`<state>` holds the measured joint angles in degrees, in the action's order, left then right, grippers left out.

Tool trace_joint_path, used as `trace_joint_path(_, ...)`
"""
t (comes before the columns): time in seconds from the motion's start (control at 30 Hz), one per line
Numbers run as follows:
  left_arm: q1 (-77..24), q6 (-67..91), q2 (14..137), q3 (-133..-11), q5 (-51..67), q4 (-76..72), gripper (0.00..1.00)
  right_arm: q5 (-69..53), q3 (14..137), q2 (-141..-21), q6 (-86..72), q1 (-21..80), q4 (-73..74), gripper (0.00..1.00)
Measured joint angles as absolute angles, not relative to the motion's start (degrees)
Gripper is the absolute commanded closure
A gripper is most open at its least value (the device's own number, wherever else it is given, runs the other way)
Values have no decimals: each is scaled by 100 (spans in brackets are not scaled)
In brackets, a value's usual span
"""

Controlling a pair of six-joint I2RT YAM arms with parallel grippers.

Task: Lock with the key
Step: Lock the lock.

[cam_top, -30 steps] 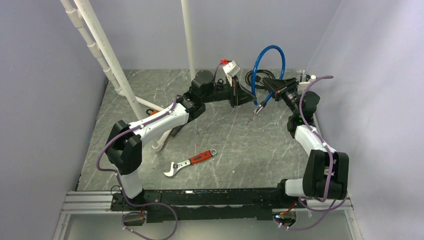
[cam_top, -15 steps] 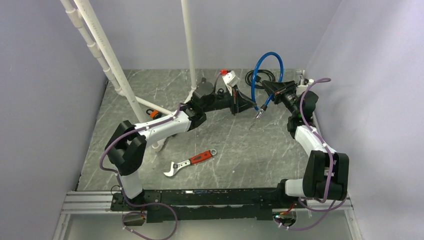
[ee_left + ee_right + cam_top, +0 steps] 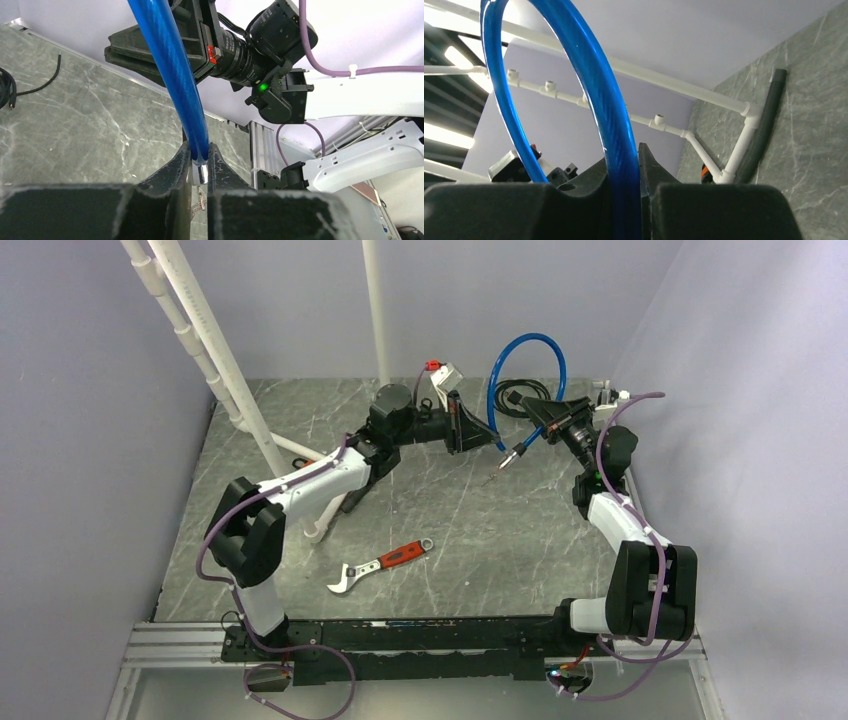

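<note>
Left gripper [image 3: 482, 438] is found closed on one end of the blue cable lock [image 3: 530, 338], held above the far middle of the table [image 3: 450, 530]. In the left wrist view the fingers [image 3: 177, 162] are seen pressed against the cable from both sides, with a short metal end piece [image 3: 200, 174] showing just below the pinch point; a thin wire-like item hangs beneath it and cannot be identified. Right gripper [image 3: 545, 412] is likewise found closed on the same cable, near its other end, and is raised off the table just to the right of the left gripper. In the right wrist view the cable is seen running up between the fingers [image 3: 651, 170] and arching overhead in a loop. From above, the loop is seen standing upright between the two grippers, and a small tip [image 3: 507, 457] is noted projecting below and to the left of the right gripper, clear of the table. Whether that tip is the key cannot be told. A red-handled wrench [image 3: 385, 561] is recorded lying on the table near the arm bases, well apart from the lock, and a coiled black cord [image 3: 515, 395] is noted at the far edge.
</note>
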<state>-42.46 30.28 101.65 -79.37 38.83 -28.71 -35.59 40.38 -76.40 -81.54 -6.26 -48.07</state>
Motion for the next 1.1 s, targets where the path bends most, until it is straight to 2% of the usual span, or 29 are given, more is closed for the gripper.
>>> trace_joint_path(0.13, -4193, 3229, 10162, -8071, 4110, -2766, 71, -3634, 4038, -7640, -8149, -615, -5026, 100)
trace_joint_path(0.33, -4187, 3367, 10160, -8103, 4305, -2460, 34, -3634, 4038, -7638, -8165, -622, -5100, 100)
trace_joint_path(0.4, -4152, 3424, 10149, -8103, 4383, -2370, 28, -3634, 4040, -7638, -8165, -628, -5135, 100)
trace_joint_path(0.67, -4066, 3586, 9924, -8108, 4689, -1785, 34, -3627, 4080, -7638, -8165, -685, -5277, 100)
trace_joint_path(1.1, -4407, 3498, 10160, -8621, 4515, -635, 43, -3605, 4206, -7638, -8165, -705, -5358, 100)
